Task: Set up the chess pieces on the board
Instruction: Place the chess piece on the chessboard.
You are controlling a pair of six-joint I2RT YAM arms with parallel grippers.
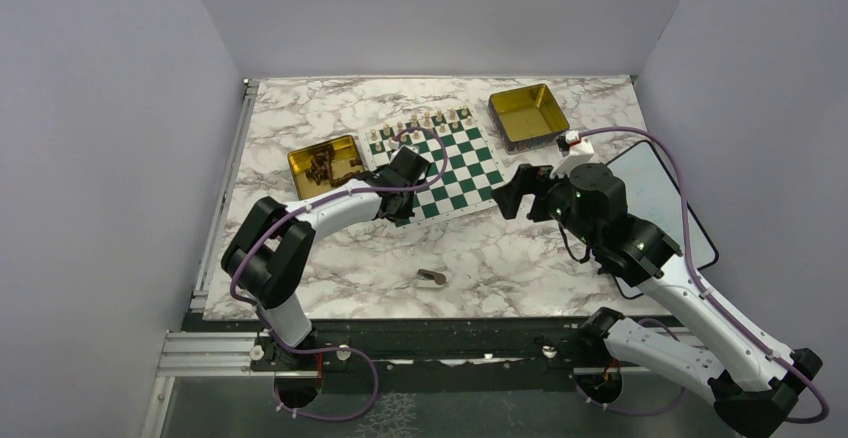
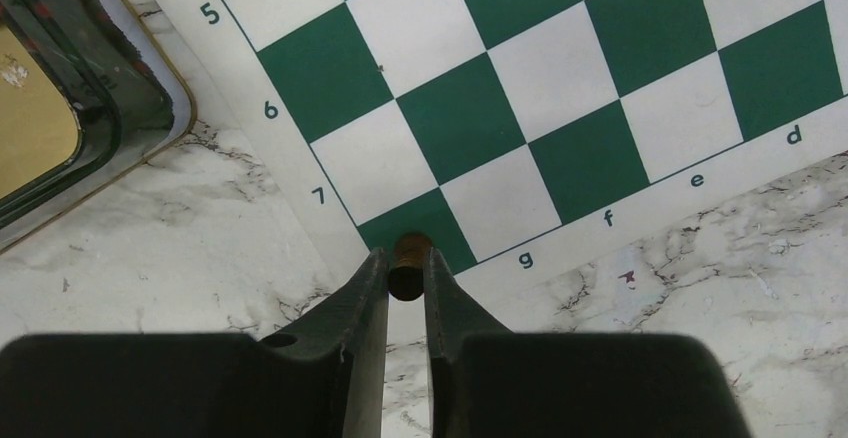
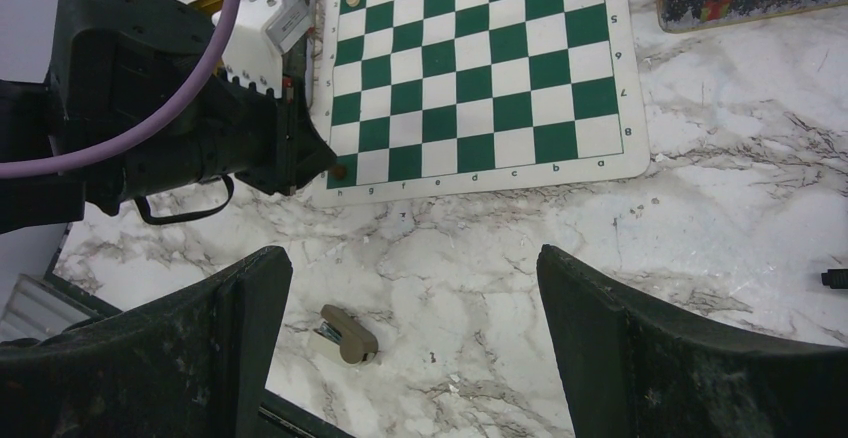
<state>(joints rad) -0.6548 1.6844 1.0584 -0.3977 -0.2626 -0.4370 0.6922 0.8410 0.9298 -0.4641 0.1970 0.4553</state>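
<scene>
The left tool (image 2: 407, 270) is clenched on one dark chess piece (image 2: 411, 248), a small brown-black figure pinched between its two black fingers (image 2: 365, 298); the piece sits at the fingertips over the green corner square of the board (image 2: 560, 78), just past the rank mark 7 and the file mark g; whether its base touches the square I cannot tell. In the top view the left arm reaches across the marble worktop (image 1: 350, 258) to this corner, the one nearest its own base. Just beside the board's left edge stands a gold tin (image 1: 345, 151); a heap of dark chess pieces (image 1: 322, 168) lies inside it; a second gold tin (image 1: 527, 108) stands off the board's far right corner. Pale pieces (image 1: 425, 121) stand in rows along the far edge of the board. The right tool (image 3: 415, 258) is released, its jaws spread wide and grasping nothing; it hangs above the worktop near the board's near right corner, apart from it. A small tan object (image 3: 345, 336) lies on the worktop, well apart from the board's near edge, between the two arms; a flat white panel (image 1: 665, 193) with a dark rim lies at the worktop's right side under the right arm.
</scene>
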